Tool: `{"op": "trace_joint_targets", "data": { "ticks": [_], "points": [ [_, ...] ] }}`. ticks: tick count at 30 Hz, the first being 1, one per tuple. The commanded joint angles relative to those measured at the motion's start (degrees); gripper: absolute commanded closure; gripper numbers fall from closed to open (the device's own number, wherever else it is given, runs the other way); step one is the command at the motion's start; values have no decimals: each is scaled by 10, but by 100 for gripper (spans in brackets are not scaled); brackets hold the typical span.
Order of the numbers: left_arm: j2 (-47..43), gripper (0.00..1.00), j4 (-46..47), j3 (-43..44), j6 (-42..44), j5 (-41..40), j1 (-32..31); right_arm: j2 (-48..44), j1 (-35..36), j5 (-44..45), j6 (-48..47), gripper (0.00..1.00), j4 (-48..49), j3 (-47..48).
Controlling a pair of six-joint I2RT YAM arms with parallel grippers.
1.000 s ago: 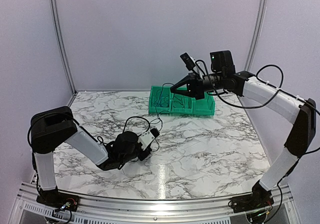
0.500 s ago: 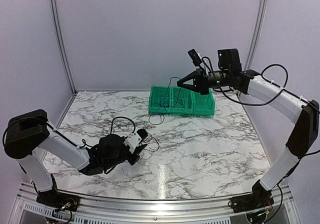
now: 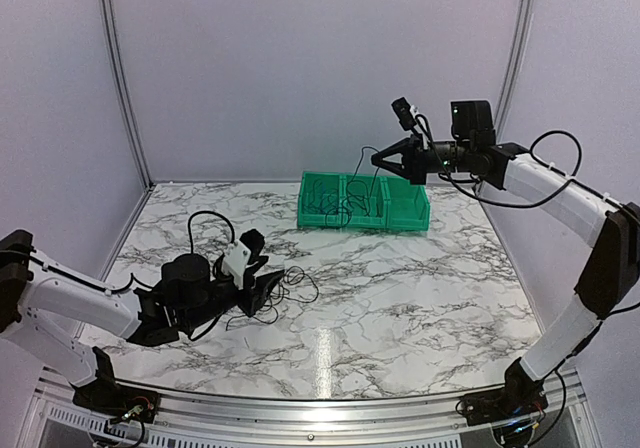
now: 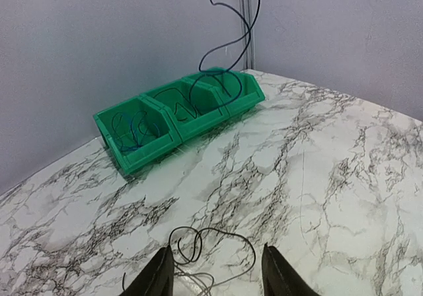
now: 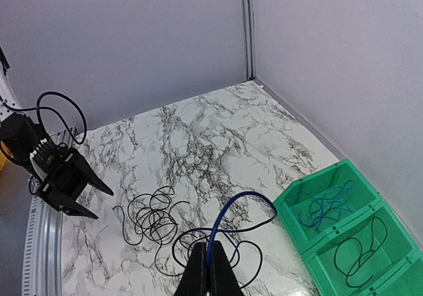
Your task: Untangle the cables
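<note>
Left jaws retreated from green bins (image 3: 360, 223), spreading, black cable tangle (image 3: 292, 286) left on table (image 3: 420, 288).
Right jaws pinch blue cable (image 5: 228, 207) above bins, likely to sort it apart.

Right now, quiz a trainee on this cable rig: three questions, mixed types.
1. True or false: the right fingers are shut on a blue cable.
2. How many compartments do the green bins show? A two, B three, C five.
3. What lies on the table just ahead of the open left fingers?
Key: 1 true; 2 B; 3 a loose black cable tangle.
</note>
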Motion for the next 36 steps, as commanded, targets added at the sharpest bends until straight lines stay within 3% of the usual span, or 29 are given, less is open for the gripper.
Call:
{"op": "trace_joint_targets", "data": {
  "ticks": [1, 10, 18, 30, 36],
  "points": [
    [-2, 50, -61, 82, -31, 6, -3, -2, -3, 21, -11, 100, 20, -7],
    [104, 51, -125, 242, -60, -55, 10, 1, -3, -19, 1, 100, 31, -20],
    [191, 52, -205, 347, -136, 30, 68, -2, -2, -45, 12, 100, 41, -27],
    [291, 55, -208, 425, -178, 158, 112, 2, -1, -54, 17, 100, 48, -32],
    [296, 58, -207, 428, -191, 165, 112, 8, 0, -51, 14, 100, 47, -32]
  ]
}}
